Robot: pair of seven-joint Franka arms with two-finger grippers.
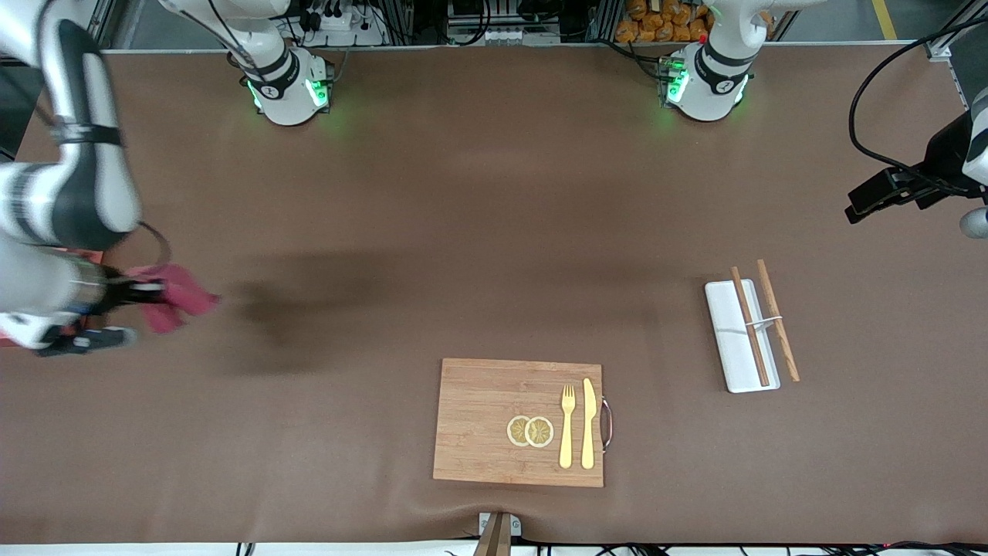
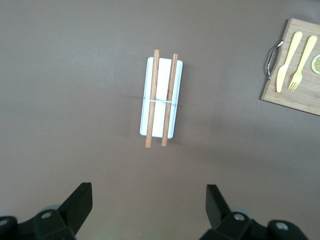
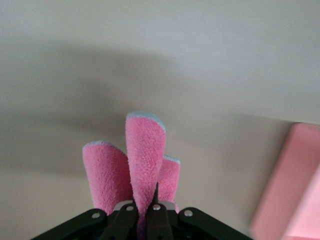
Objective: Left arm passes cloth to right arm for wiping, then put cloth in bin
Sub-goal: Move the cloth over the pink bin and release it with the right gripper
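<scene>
The crimson cloth (image 1: pixel 184 297) hangs bunched from my right gripper (image 1: pixel 150 293), which is shut on it in the air over the right arm's end of the table. In the right wrist view the cloth (image 3: pixel 145 150) sticks out in fuzzy folds past the closed right gripper (image 3: pixel 146 200). The pink bin (image 3: pixel 292 187) shows beside it at the edge of that view. My left arm (image 1: pixel 942 166) waits high over its own end of the table. Its left gripper (image 2: pixel 148 207) is open with nothing between the fingers (image 2: pixel 80 202).
A wooden board (image 1: pixel 478 421) with a handle lies near the front camera and carries a yellow fork (image 1: pixel 567 425), a knife (image 1: pixel 589 421) and lemon slices (image 1: pixel 530 431). A white tray (image 1: pixel 729 340) with two chopsticks (image 1: pixel 776 320) lies toward the left arm's end.
</scene>
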